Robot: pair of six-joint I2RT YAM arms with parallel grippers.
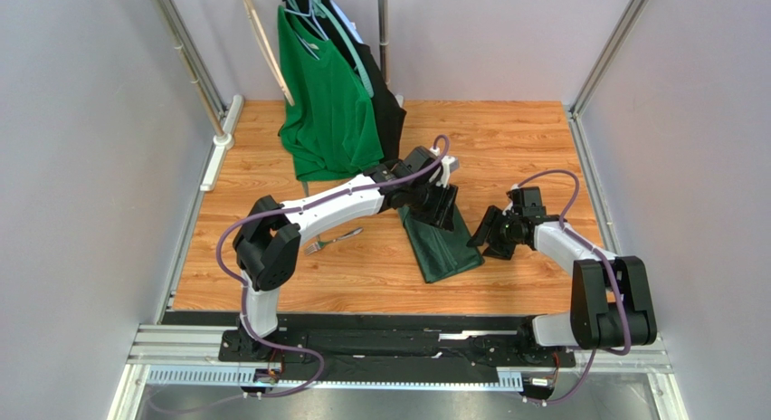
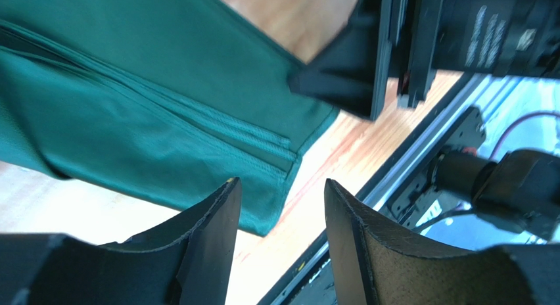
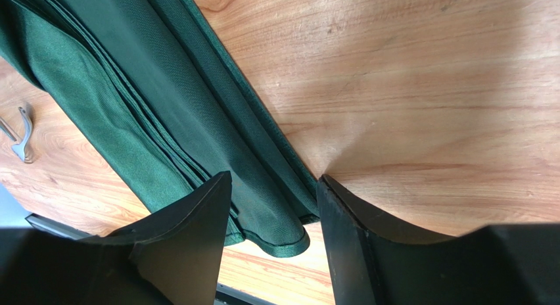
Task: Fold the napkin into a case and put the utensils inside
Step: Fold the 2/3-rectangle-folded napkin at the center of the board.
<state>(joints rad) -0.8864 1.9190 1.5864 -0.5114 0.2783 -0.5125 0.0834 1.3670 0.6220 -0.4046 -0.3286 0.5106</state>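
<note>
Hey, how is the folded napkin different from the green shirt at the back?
The napkin is dark green and lies flat, folded into a long strip; the shirt is brighter green and hangs upright. The napkin looks smaller than the shirt. Both are plain green cloth.

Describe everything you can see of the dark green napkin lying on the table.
The napkin is plain, matte, dark green woven cloth, folded lengthwise into a long narrow strip of several stacked layers with stitched hems. It lies flat and slanted on the wooden table, one short end near the front edge, the far end hidden under the left gripper. That and the right gripper have open jaws; neither grips it.
</note>
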